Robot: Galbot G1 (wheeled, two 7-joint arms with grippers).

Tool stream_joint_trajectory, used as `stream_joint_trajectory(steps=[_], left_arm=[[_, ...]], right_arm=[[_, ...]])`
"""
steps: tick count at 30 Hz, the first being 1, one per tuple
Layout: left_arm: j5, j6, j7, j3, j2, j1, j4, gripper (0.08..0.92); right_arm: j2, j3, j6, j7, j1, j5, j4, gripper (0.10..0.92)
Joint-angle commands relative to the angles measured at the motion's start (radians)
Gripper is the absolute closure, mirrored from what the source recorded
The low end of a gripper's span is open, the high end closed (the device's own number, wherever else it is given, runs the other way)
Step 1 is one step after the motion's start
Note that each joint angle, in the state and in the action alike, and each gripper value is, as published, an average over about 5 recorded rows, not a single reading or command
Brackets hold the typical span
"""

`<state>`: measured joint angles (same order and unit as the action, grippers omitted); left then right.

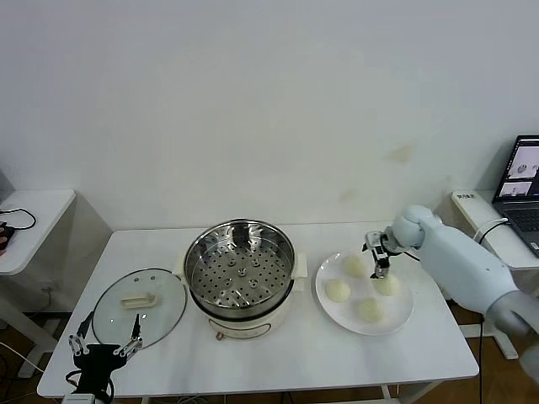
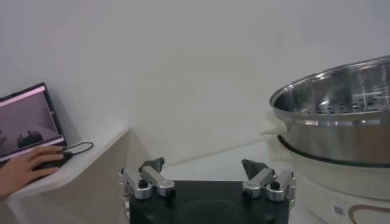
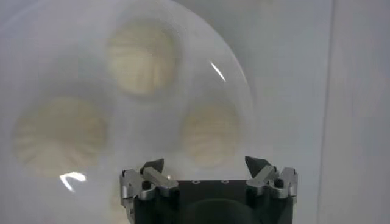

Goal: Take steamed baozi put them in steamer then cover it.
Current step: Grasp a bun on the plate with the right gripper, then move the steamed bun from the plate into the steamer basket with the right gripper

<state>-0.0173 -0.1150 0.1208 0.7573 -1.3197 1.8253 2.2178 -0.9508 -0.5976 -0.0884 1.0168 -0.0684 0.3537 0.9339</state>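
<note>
The steel steamer [image 1: 240, 271] with its perforated tray stands open mid-table; it also shows in the left wrist view [image 2: 341, 115]. Four off-white baozi lie on a white plate [image 1: 404, 316] to its right: [image 1: 354, 265], [image 1: 337, 290], [image 1: 369, 310], [image 1: 389, 285]. My right gripper [image 1: 381, 268] hangs open over the plate's far side, between the far bun and the right bun. In the right wrist view it [image 3: 205, 165] is open above a baozi [image 3: 210, 135]; two more [image 3: 143, 56], [image 3: 60, 135] lie beyond. My left gripper [image 1: 105, 345] is open and empty at the table's front left.
The glass lid [image 1: 139, 301] with a cream handle lies flat left of the steamer. A laptop [image 1: 522, 181] stands on a side table at the far right. A white side table [image 1: 25, 223] stands at the left. In the left wrist view a hand rests by another laptop [image 2: 24, 122].
</note>
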Motion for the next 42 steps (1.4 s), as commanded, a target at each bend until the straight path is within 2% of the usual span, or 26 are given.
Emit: stream_joint_trajectory(steps=[1,11,19,27,31,42], left_arm=[[0.003,0.0,0.0,0.006,0.0,0.001,-0.002,0.177],[0.004,0.002,0.001,0.013,0.001,0.003,-0.002,0.177],[0.009,0.002,0.002,0.01,-0.001,0.005,-0.004,0.177],[0.011,0.003,0.003,0.011,-0.003,0.016,0.006,0.177],[0.012,0.002,0.003,0.011,-0.001,0.018,0.007,0.177],[0.004,0.0,0.002,0.009,0.012,0.008,0.002,0.177]], right_arm=[[-0.097,-0.026,0.009,-0.006,0.025,0.026,-0.111,0.203],[-0.132,-0.02,0.001,-0.02,0.022,0.043,-0.145,0.214],[-0.125,-0.021,-0.012,-0.004,0.026,0.051,-0.151,0.374],[-0.112,-0.02,-0.011,0.017,0.02,0.044,-0.143,0.452],[-0.067,-0.045,-0.02,0.036,0.037,-0.001,-0.087,0.485],[0.104,-0.214,-0.077,0.068,0.28,-0.256,0.177,0.474]])
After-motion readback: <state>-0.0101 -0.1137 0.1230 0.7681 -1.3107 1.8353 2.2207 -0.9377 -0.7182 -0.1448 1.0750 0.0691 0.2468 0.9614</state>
